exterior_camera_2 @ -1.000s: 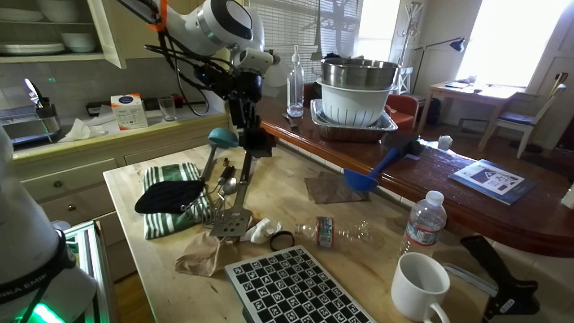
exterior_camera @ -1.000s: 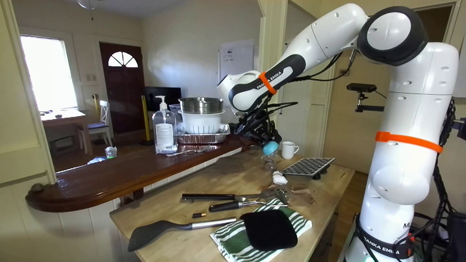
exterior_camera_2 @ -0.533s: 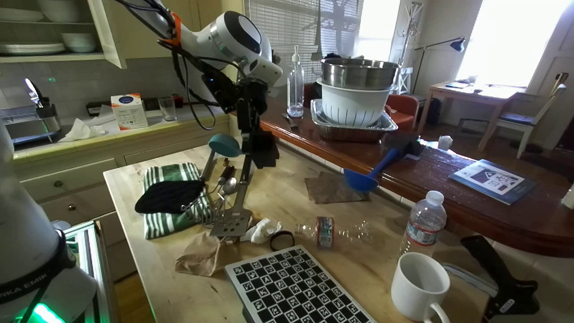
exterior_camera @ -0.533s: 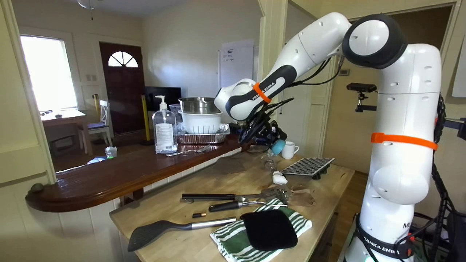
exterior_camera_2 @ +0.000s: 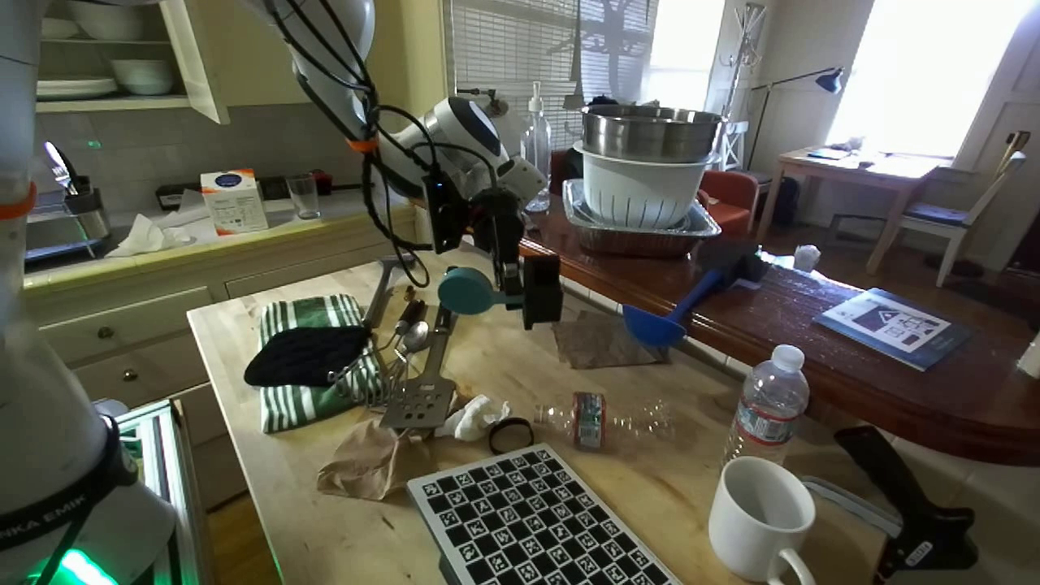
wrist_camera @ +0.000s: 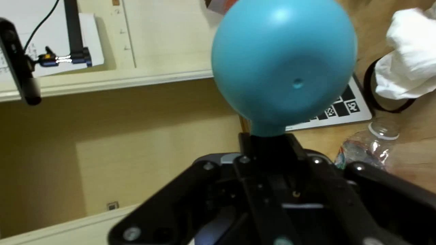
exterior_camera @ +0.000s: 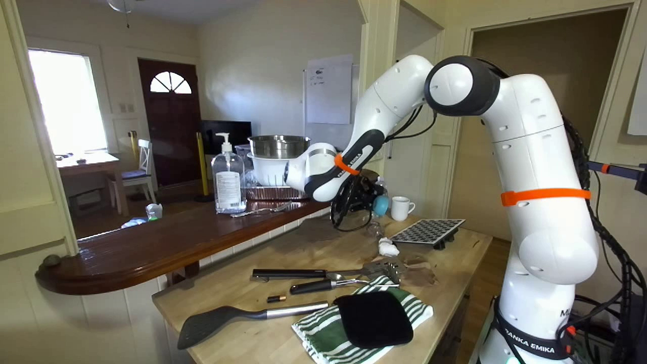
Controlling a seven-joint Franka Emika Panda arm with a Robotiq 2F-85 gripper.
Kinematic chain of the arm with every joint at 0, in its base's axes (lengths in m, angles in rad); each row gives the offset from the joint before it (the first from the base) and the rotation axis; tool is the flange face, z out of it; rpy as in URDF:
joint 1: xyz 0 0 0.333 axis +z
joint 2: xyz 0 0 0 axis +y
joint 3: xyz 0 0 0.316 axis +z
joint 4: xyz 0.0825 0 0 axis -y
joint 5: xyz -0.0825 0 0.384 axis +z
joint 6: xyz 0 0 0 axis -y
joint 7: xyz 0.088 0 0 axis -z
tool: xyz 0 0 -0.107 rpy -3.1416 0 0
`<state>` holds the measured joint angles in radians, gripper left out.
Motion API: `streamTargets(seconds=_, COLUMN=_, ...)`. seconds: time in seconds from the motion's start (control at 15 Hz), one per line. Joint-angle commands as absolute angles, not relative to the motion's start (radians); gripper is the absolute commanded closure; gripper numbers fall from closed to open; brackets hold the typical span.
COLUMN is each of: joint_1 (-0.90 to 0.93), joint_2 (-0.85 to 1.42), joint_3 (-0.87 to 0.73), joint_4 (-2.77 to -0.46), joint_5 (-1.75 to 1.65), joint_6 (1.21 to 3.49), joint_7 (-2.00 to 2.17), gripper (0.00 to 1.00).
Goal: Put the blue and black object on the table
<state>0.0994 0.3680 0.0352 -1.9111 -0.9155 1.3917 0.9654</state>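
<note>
We've got the blue and black thing [wrist_camera: 282, 58] up in the air, & it looks to be over the table [exterior_camera_2: 504, 357], nearer the long edge by the red-brown counter [exterior_camera: 167, 240] than the opposite long edge. Its round blue end sticks out of the tool [wrist_camera: 269, 146]. The tool is squeezed tight on the thin neck, w/ no gap we can see; we can't make out where the black part stops & the tool starts.

Now we prob. need to set it down. Best spot, we think: the bare wood btwn the slotted turner [exterior_camera_2: 428, 383] & the flat brown paper [exterior_camera_2: 597, 349], a bit in from that long edge. Let's go down slow, keep clear of the bottle on its side [exterior_camera_2: 589, 420], & lay the thing flat b/c the round end may roll. Wait till it touches, then let go.
</note>
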Motion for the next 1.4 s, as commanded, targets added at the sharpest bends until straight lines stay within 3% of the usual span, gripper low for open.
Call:
streamTargets(seconds=0.0, joint_1=0.15, joint_2=0.401, joint_3=0.04, joint_4=-1.895, joint_5=-1.055, joint_6=1.314, joint_7=0.897, gripper=0.94)
streamTargets(seconds=0.6, joint_1=0.162, joint_2=0.357, joint_3=0.085, joint_4=-1.994, joint_5=-1.188, joint_6=1.375, joint_7=0.952, gripper=0.94)
streamTargets(seconds=0.67, joint_1=0.158, joint_2=0.384, joint_3=0.09, joint_4=-1.951, joint_5=-1.149, joint_6=1.354, joint_7=0.929, gripper=0.74)
streamTargets(seconds=0.87, joint_1=0.157, joint_2=0.384, joint_3=0.091, joint_4=-1.961, joint_5=-1.163, joint_6=1.353, joint_7=0.941, gripper=0.74)
streamTargets(seconds=0.93, joint_1=0.162, joint_2=0.399, joint_3=0.09, joint_4=-1.957, joint_5=-1.181, joint_6=1.344, joint_7=0.929, gripper=0.94)
streamTargets(seconds=1.33, joint_1=0.188, joint_2=0.52, joint_3=0.113, joint_4=-1.946, joint_5=-1.216, joint_6=1.375, joint_7=0.938, gripper=0.94)
